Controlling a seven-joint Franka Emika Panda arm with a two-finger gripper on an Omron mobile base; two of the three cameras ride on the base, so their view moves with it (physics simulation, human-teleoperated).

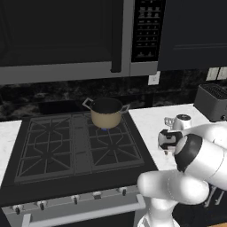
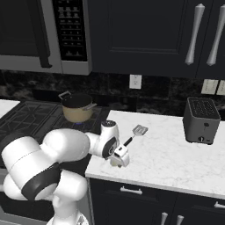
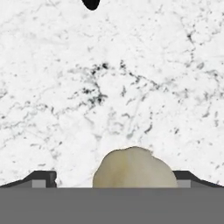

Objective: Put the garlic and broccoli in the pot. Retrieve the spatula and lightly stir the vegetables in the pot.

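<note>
While your gripper [image 3: 134, 183] hangs low over the white marble counter [image 2: 176, 154], its jaws stand spread with the garlic [image 3: 134, 169] between them. You'll find the pot [image 1: 106, 113] on the stove's [image 1: 66, 146] back burner, and the spatula [image 2: 135, 134] lying on the counter just beyond the hand.

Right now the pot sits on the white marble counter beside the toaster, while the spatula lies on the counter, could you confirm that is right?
Not quite: the pot stands on the stove's rear burner, as the right base view shows, far from the toaster. The spatula does lie on the white counter.
</note>
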